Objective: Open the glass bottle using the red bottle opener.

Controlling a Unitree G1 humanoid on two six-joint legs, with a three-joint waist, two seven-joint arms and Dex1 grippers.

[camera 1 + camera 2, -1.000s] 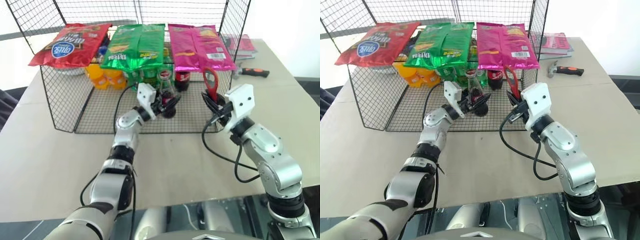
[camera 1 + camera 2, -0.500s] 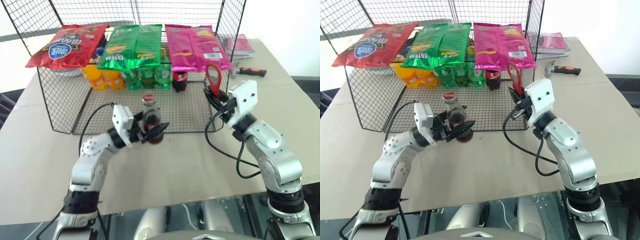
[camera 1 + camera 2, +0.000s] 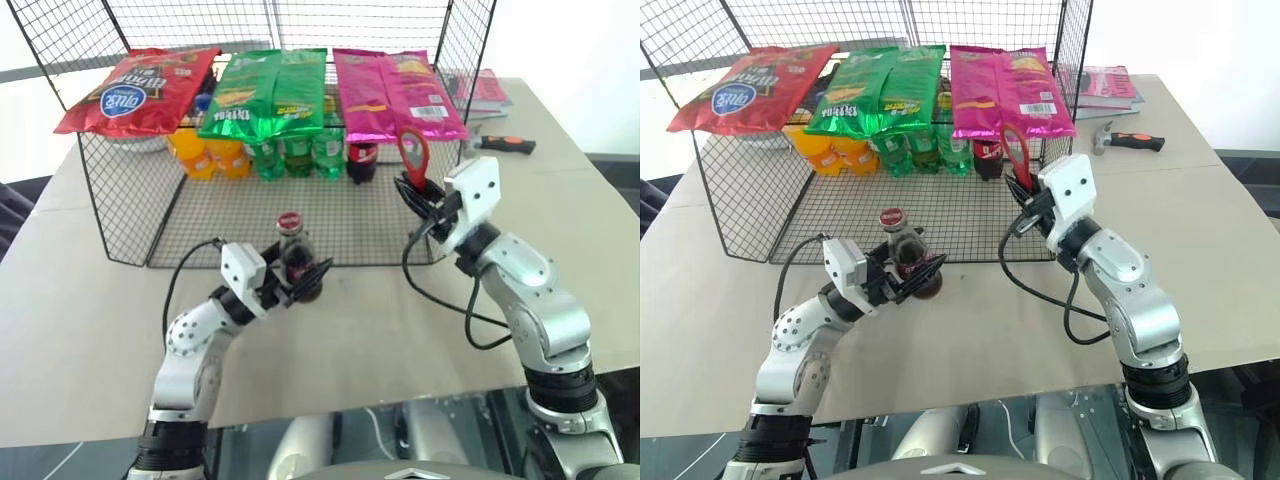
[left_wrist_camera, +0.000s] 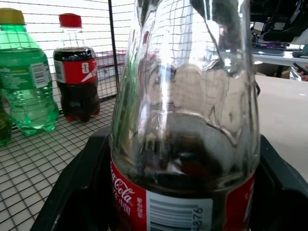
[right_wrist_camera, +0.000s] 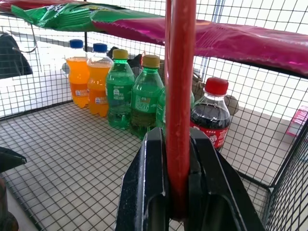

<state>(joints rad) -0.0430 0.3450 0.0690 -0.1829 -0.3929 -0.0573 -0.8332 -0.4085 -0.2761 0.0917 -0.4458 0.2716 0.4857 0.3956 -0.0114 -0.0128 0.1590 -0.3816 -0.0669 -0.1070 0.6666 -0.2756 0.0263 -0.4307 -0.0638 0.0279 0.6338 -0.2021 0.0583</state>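
The left hand [image 3: 298, 283] holds the glass bottle [image 3: 297, 262], one black finger on each side of its lower body; the bottle stands upright on the table [image 3: 90, 330], red cap on, just in front of the open front edge of the wire rack [image 3: 130, 190], toward the table's near edge. The right hand [image 3: 425, 197] has its fingers pressed together on the handle of the red bottle opener [image 3: 414, 155], whose oval ring stands upward beside the rack's right front corner. Inside the rack, at its back, a row of orange bottles [image 3: 205, 152], green bottles [image 3: 298, 153] and a dark plastic cola bottle [image 3: 361, 157] stands under the shelf. Red [image 3: 138, 88], green [image 3: 265, 90] and pink [image 3: 397, 92] snack bags lie on the shelf. A hammer [image 3: 505, 144] lies near the table's far right corner.
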